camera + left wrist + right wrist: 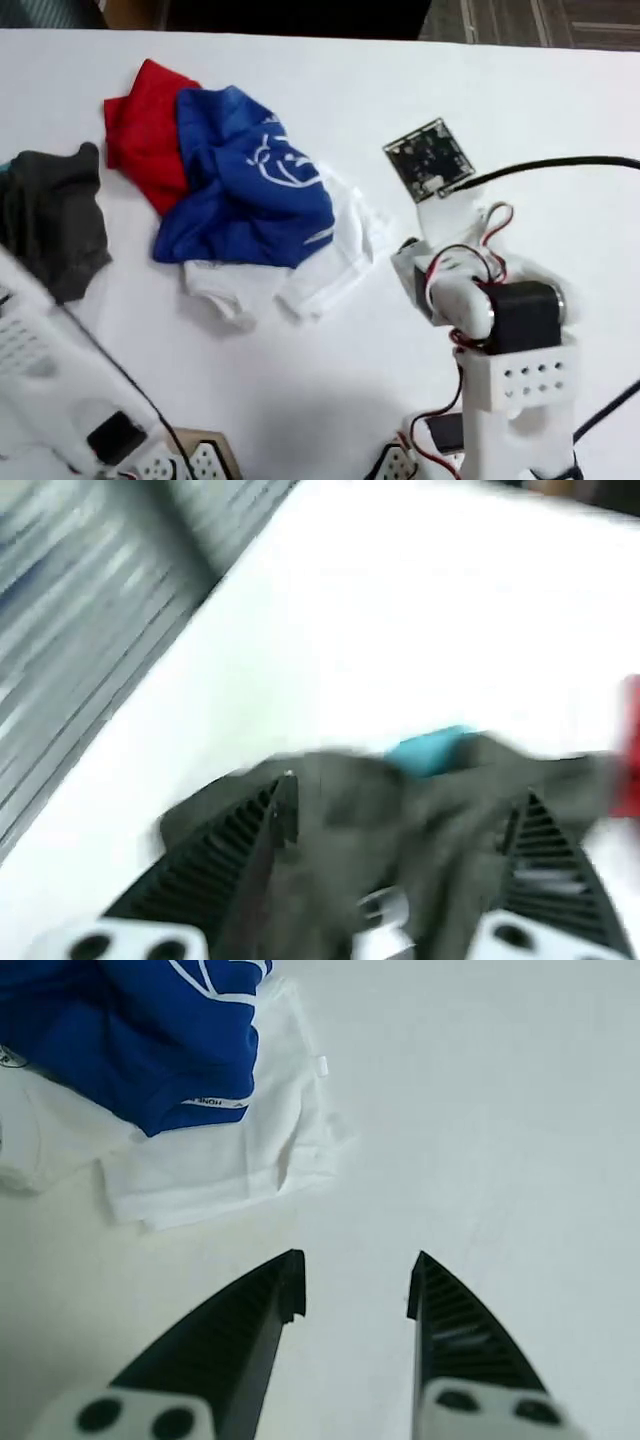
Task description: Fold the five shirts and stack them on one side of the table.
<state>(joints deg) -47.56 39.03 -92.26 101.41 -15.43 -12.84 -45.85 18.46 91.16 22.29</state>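
I count four shirts on the table (520, 110): one red shirt (140, 125), one blue shirt (240, 190), one white shirt (330, 262), one grey shirt (55, 220). I see one teal bit (430, 751) too.

White counter (300, 400) carrying a red shirt (140, 125), a blue shirt (245, 185) printed with a white line drawing, a plain white shirt (320, 265) and a dark grey shirt (50, 215) with a teal patch (430, 750); left claw (409, 790) and right claw (357, 1256) black.

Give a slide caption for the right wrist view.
Open right gripper over table, near blue shirt lying on white shirt.
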